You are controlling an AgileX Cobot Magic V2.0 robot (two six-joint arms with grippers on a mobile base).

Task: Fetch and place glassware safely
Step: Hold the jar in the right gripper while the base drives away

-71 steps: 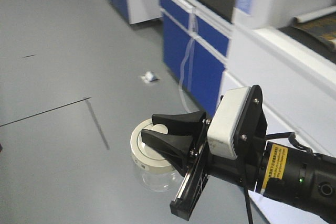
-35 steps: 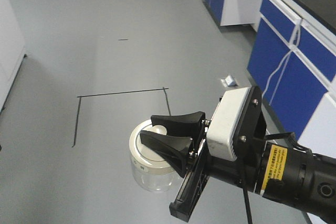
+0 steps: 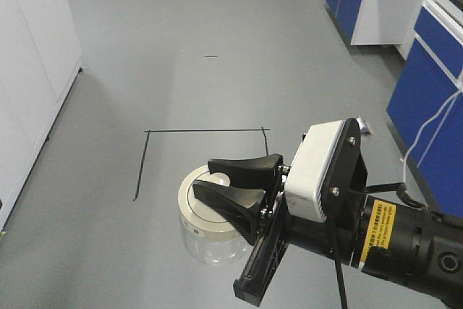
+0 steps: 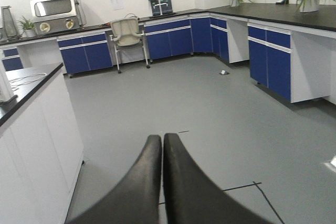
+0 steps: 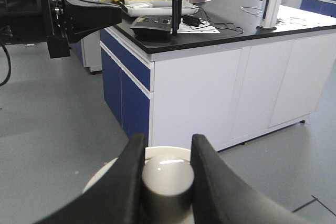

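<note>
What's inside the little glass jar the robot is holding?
It looks empty: through the glass jar and its clear wall only grey floor shows. The white lid and the right gripper pinching its knob cover the top, so that part is hidden.

View swung left: blue cabinets now far rt, floor tape outline centred, white cabinet appears lft.

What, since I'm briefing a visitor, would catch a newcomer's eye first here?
The right gripper, centre of the front view, clamps the knob of a white-lidded glass jar over the grey floor. The left gripper is shut and empty, facing blue lab cabinets.
</note>
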